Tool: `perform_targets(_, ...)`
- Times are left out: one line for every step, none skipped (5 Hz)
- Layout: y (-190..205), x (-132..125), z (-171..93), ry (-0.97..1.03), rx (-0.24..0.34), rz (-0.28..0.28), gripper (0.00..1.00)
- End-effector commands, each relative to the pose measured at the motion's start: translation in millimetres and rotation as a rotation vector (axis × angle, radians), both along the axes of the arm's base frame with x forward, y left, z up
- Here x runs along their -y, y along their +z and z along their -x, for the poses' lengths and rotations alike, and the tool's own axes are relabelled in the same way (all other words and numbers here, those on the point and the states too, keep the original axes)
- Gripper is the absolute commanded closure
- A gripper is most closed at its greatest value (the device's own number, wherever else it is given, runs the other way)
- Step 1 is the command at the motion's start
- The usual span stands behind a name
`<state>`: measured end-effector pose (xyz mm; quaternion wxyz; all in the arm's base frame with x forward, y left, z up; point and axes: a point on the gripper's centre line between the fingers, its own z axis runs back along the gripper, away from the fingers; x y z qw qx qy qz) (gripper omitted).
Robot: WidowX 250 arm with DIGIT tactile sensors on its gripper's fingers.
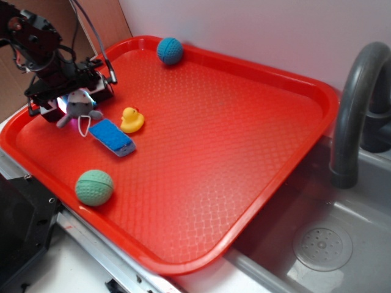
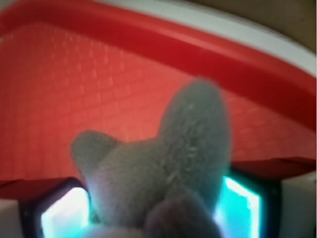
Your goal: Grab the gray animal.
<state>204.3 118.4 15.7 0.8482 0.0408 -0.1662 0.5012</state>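
The gray animal (image 1: 78,108) is a small gray plush mouse with thin limbs and a white string. It hangs at the left end of the red tray (image 1: 244,122), held between the fingers of my gripper (image 1: 74,102). In the wrist view its gray body and two pointed ears (image 2: 163,168) fill the gap between the two glowing pads (image 2: 64,218), pressed on both sides. The gripper (image 2: 153,213) is shut on it, just above the tray floor.
A yellow rubber duck (image 1: 131,119) and a blue sponge block (image 1: 112,137) lie just right of the mouse. A green ball (image 1: 94,187) sits near the tray's front edge, a blue ball (image 1: 170,50) at the back. A sink with a gray faucet (image 1: 357,110) is right.
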Motion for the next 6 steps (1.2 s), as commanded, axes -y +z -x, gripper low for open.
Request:
perform_targets(-5.3,0.5,1.5,0.011,-0.008,0.005,1.00)
perform_targets(6.3,6.2,0.8,0.006,-0.011,-0.005,1.00)
perform_targets(27.7,7.4,-6.0,-0.059,-0.049,0.009,1.00)
perform_targets(64.0,19.1,-11.0,-0.140,-0.052,0.006,1.00)
perform_targets(99.3,36.7,-13.6,-0.310,-0.064,0.074,1.00)
perform_targets(128.8,65.8,-10.3,-0.488,-0.104,0.098,1.00)
